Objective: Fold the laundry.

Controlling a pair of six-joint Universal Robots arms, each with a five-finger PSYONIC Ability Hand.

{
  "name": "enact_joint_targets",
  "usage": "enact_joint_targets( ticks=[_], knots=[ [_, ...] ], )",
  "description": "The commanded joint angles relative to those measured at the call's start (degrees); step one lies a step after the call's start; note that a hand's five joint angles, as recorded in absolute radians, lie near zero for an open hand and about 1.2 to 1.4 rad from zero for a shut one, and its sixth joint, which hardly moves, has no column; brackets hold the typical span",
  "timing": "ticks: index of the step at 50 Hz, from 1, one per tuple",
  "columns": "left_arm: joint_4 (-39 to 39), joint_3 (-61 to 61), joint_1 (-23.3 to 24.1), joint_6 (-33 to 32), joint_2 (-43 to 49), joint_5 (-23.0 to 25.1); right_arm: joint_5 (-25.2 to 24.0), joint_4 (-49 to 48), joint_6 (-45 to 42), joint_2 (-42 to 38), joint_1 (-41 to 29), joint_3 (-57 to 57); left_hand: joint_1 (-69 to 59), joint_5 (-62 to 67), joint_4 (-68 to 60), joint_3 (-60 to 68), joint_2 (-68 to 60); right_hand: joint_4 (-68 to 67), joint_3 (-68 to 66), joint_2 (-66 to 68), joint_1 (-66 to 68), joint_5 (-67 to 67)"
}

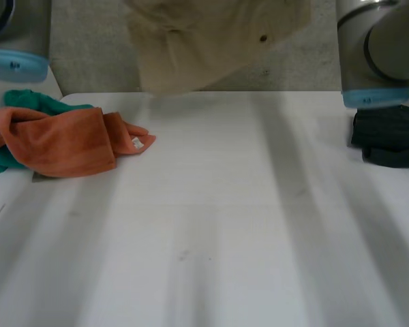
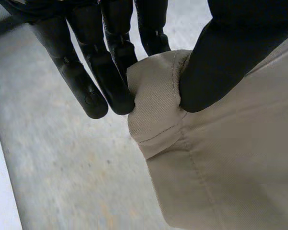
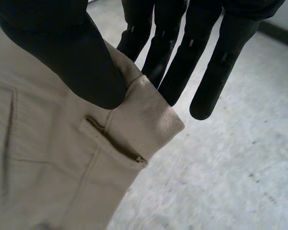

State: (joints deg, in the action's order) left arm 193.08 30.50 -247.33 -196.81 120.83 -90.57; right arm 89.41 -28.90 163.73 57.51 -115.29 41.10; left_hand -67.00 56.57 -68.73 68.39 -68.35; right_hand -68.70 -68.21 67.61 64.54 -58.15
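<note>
A beige garment with a button and a waistband hangs in the air beyond the table's far edge. In the left wrist view my left hand pinches a waistband corner of the beige garment between its thumb and fingers. In the right wrist view my right hand pinches the other waistband corner of the garment, by a belt loop, between its thumb and fingers.
An orange cloth lies over a teal cloth at the table's left edge. A dark folded garment sits at the right edge. The white table spreads between them. Both arms' grey joints show at the far corners.
</note>
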Motion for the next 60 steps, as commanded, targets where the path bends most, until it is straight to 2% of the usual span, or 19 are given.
enact_joint_targets(
  ticks=[1, 9, 17, 20, 24, 25, 27, 28, 31, 32, 34, 36, 38, 42, 46, 50, 59, 60],
  knots=[
    [-1.21, 16.24, 0.18, -0.33, -2.18, 1.01, -3.28, 8.24, -0.52, 0.5, 1.11, 10.92, -13.0, 13.43, -11.27, 11.61, -11.65, -11.3, -11.79, 12.39, 15.46, -11.85],
    [-1.3, 35.93, 2.29, -1.9, 0.45, 3.65, -6.88, 10.71, -5.52, -1.16, 2.61, 28.05, -13.0, 13.43, -11.27, 11.61, -11.65, -11.3, -11.79, 12.39, 15.46, -11.85],
    [-5.07, 48.06, 4.48, -9.99, 3.01, 2.86, -7.23, 16.06, -18.17, -1.96, 4.37, 39.93, -13.0, 13.43, -11.27, 11.61, -11.65, -11.3, -11.79, 12.39, 15.46, -11.85],
    [-11.57, 51.41, 5.98, -12.63, -1.02, 2.51, -7.23, 22.65, -22.74, 0.32, 5.25, 43.09, -13.0, 13.43, -11.27, 11.61, -11.65, -11.3, -11.79, 12.39, 15.46, -11.85],
    [-24.65, 54.4, 7.65, -15.18, -9.72, 2.42, -7.32, 35.99, -29.86, 8.04, 7.35, 46.52, -13.0, 13.43, -11.27, 11.61, -11.65, -11.3, -11.79, 12.39, 15.46, -11.85],
    [-30.86, 55.18, 8.52, -16.14, -13.04, 2.42, -7.84, 44.03, -34.05, 13.45, 8.75, 48.18, -13.0, 13.43, -11.27, 11.61, -11.65, -11.3, -11.79, 12.39, 15.46, -11.85],
    [-37.74, 55.63, 9.58, -17.28, -15.88, 2.59, -8.37, 47.69, -36.01, 16.13, 9.2, 49.16, -13.0, 13.43, -11.27, 11.61, -11.65, -11.3, -11.79, 12.39, 15.46, -11.85],
    [-44.22, 55.89, 10.45, -18.42, -17.98, 2.68, -9.77, 53.37, -39.07, 19.28, 9.99, 50.64, -13.0, 13.43, -11.27, 11.61, -11.65, -11.3, -11.79, 12.39, 15.46, -11.85],
    [-52.78, 55.63, 11.34, -20.8, -18.88, 3.47, -13.29, 60.26, -44.44, 23.43, 11.4, 52.59, -13.0, 13.43, -11.27, 11.61, -11.65, -11.3, -11.79, 12.39, 15.46, -11.85],
    [-56.72, 55.02, 11.69, -22.46, -18.96, 4.26, -16.43, 62.8, -47.77, 24.92, 12.44, 53.11, -13.0, 13.43, -11.27, 11.61, -11.65, -11.3, -11.79, 12.39, 15.46, -11.85],
    [-58.34, 53.88, 12.04, -24.49, -18.96, 5.14, -19.53, 63.27, -50.34, 25.02, 13.42, 53.03, -13.0, 13.43, -11.27, 11.61, -11.65, -11.3, -11.79, 12.39, 15.46, -11.85],
    [-56.69, 50.56, 11.87, -26.15, -18.53, 5.84, -22.34, 62.22, -50.62, 23.63, 14.56, 51.99, -13.0, 13.43, -11.27, 11.61, -11.65, -11.3, -11.79, 12.39, 15.46, -11.85],
    [-53.7, 47.56, 11.69, -26.34, -16.69, 6.02, -22.26, 60.29, -48.34, 20.82, 15.09, 50.23, -13.0, 13.43, -11.27, 11.61, -11.65, -11.3, -11.79, 12.39, 15.46, -11.85],
    [-41.41, 37.81, 11.34, -25.03, -9.14, 4.71, -18.76, 52.3, -38.07, 12.56, 12.99, 43.29, -13.0, 13.43, -11.27, 11.61, -11.65, -11.3, -11.79, 12.39, 15.46, -11.85],
    [-28.59, 23.43, 11.43, -23.45, 2.35, 2.17, -9.03, 42.82, -26.74, 5.18, 10.35, 34.34, -13.0, 13.43, -11.27, 11.61, -11.65, -11.3, -11.79, 12.39, 15.46, -11.85],
    [-22.07, 10.24, 11.52, -23.35, 12.37, 0.32, -2.86, 32.81, -20.93, -0.62, 8.51, 28.7, -13.0, 13.43, -11.27, 11.61, -11.65, -11.3, -11.79, 12.39, 15.46, -11.85],
    [-20.55, -14.49, 11.08, -23.71, 32.18, -2.76, -1.17, 11.08, -20.29, -12.5, 5.16, 22.71, -13.0, 13.43, -11.27, 11.61, -11.65, -10.61, -11.1, 11.7, 14.77, -11.16],
    [-20.64, -15.72, 10.99, -23.62, 33.32, -3.03, -0.91, 9.67, -20.64, -13.38, 4.9, 22.45, -13.0, 13.43, -11.27, 11.61, -11.65, 5.88, 5.4, -4.8, -1.72, 5.33]
  ],
)
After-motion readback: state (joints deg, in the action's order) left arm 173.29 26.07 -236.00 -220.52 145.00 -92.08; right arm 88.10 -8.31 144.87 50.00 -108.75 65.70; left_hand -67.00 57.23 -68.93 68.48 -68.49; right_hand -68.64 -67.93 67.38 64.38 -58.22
